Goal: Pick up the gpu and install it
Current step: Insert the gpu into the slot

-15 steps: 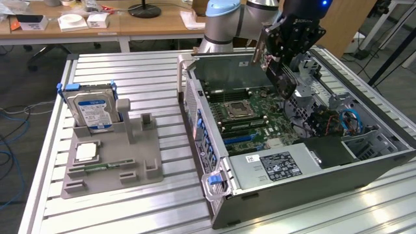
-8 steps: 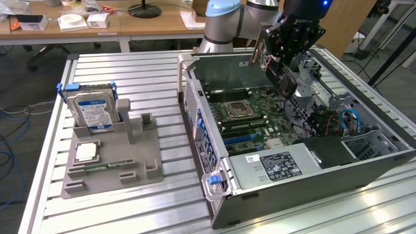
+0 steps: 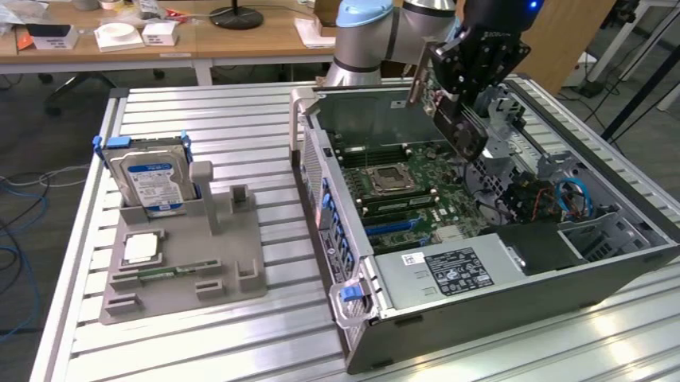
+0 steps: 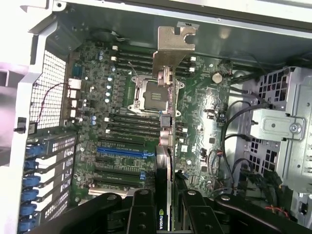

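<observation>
Claw [image 3: 480, 64]: closed on the gpu [image 3: 455, 119], with the card clamped edge-on between the black fingers [image 4: 141, 214] and its silvery bracket pointing away from the claw.
Gpu: held in the air over the open computer case [image 3: 510, 318].
Beneath the claw: green motherboard [image 4: 122, 97] with processor socket [image 4: 151, 92] and one blue slot [image 4: 122, 152].
Well off to the claw's side, outside the case: blue-labelled hard drive [image 3: 149, 179], upright in a grey holder [image 3: 191, 270] on the slatted tabletop [image 3: 212, 342].

Robotics lab, open computer case [image 3: 510, 314] on a ribbed aluminium table [image 3: 212, 103], grey parts fixture [image 3: 228, 239] beside the case, robot arm [image 3: 367, 32] above it, cluttered wooden desks [image 3: 255, 40] behind, cables [image 3: 27, 181] on the floor
</observation>
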Controlling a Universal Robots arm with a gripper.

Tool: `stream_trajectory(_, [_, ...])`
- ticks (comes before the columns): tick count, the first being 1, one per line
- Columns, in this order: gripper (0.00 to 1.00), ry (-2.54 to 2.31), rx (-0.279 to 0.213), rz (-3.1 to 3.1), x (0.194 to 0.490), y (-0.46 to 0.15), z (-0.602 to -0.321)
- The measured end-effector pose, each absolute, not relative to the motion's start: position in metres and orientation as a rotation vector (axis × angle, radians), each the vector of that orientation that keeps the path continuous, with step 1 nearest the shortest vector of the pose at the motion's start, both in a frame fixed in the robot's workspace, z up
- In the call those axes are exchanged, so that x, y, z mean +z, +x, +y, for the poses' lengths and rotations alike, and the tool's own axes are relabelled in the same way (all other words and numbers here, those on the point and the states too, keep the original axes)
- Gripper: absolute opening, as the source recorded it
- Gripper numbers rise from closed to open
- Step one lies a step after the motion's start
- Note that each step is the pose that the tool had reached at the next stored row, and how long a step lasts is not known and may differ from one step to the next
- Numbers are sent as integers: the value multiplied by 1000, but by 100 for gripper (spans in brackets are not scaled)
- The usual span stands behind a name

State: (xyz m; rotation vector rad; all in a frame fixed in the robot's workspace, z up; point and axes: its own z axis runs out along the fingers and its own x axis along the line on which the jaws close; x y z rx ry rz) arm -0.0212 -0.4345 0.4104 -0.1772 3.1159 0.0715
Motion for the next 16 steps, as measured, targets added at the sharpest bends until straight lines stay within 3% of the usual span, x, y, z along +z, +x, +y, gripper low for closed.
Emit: stream_trajectory(16, [26, -319, 75, 3107, 410, -16, -434])
